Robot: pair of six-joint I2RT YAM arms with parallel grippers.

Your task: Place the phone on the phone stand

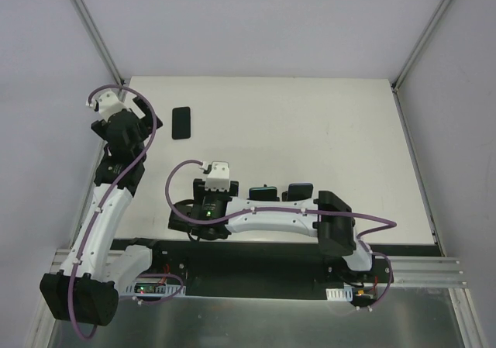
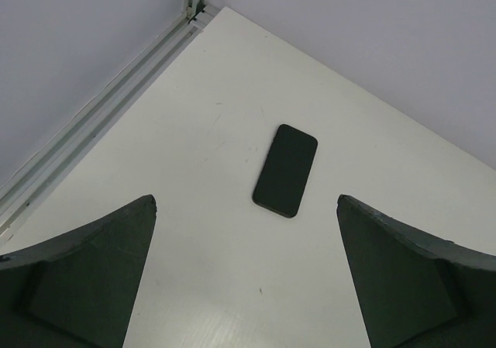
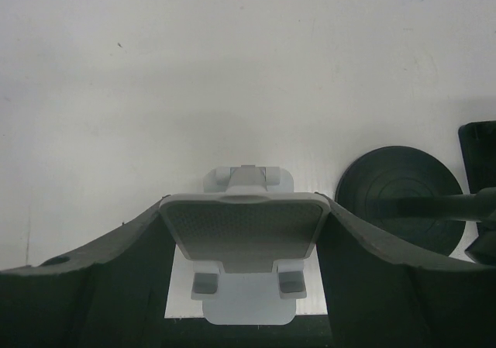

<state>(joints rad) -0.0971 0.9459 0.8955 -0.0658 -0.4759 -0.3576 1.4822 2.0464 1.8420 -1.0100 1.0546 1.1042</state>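
**Along the near edge of the worktop: stand clasped, phone lying well apart**

On one white worktop (image 1: 310, 131), two arms: left arm (image 1: 108, 201) stretched up the left edge, right arm (image 1: 279, 218) laid leftward along the near edge.

Two grippers. Left gripper (image 2: 246, 199) splayed wide, grasping nothing, hovering by the far-left corner. Right gripper (image 3: 244, 208) clamped on the phone stand (image 3: 242, 228), one finger pressed to each side of its grey ribbed plate.

One grey stand, at the near edge, left of middle. Just beside it, one black round base (image 3: 399, 201) with a dark stem across it. Further right along the near edge, one dark piece (image 1: 263, 193) and a second dark piece (image 1: 299, 190), side by side, too small to identify.

One phone (image 2: 285, 170), black, lying flat towards the far-left corner, well apart from the stand, touched by neither gripper.

From above only: both arms whole, the two dark pieces. Hidden from above: the grey stand, under the right wrist.

From the left wrist only: phone framed between the spread fingers (image 2: 93, 270).

From the right wrist only: the grip itself, the ribbed plate, the pale foot below it.
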